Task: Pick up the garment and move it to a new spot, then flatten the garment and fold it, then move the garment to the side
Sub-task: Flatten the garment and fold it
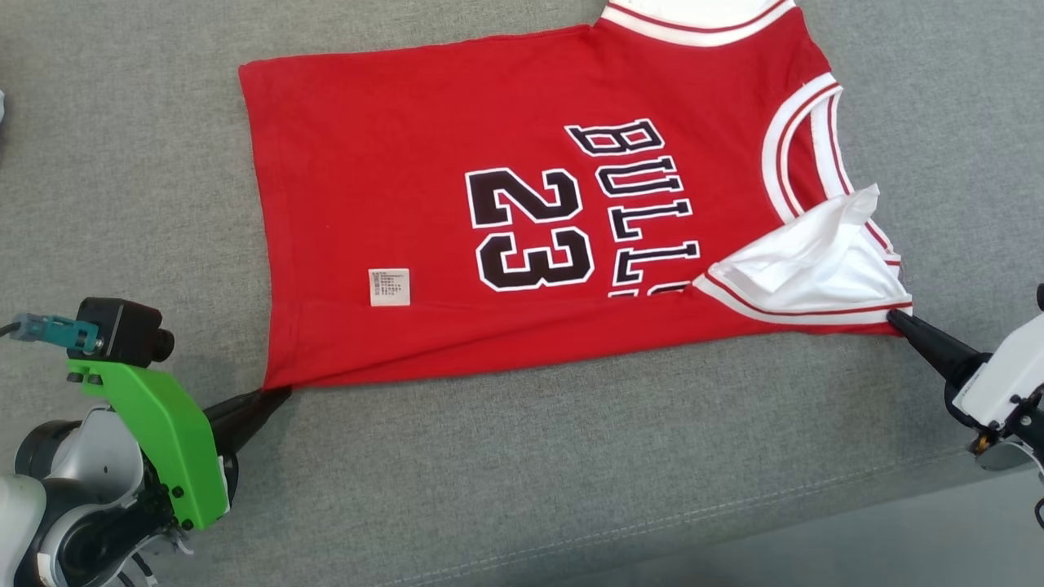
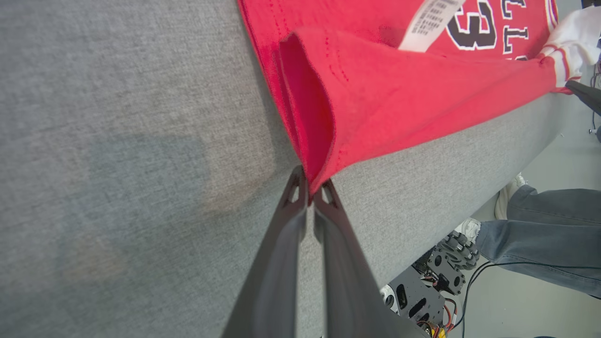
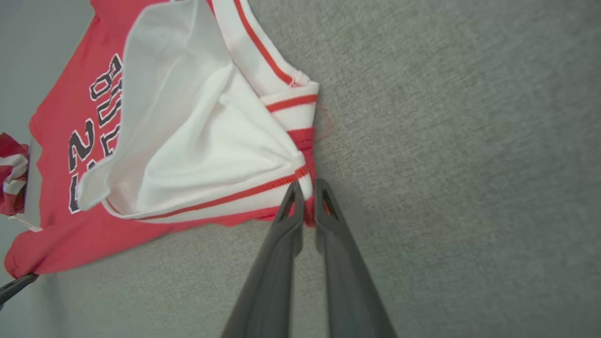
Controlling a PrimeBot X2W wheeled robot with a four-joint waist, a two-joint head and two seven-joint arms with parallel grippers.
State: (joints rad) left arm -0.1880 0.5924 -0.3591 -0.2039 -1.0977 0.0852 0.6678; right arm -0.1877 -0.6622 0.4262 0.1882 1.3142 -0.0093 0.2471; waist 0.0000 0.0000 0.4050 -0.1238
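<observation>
Our left end effector [image 1: 277,395] is clenched on the lower-left hem corner of the jersey [image 1: 391,163], and our right end effector [image 1: 897,316] on its lower-right strap. The jersey spans the frame's upper centre on the worktop [image 1: 571,473], long axis left-right, up-frame from both.

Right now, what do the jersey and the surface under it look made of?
The jersey: soft matte knit, likely cotton or polyester; it drapes and shows stitched hems. The surface: grey woven upholstery-like fabric, coarse flecked weave, with a sewn seam.
</observation>
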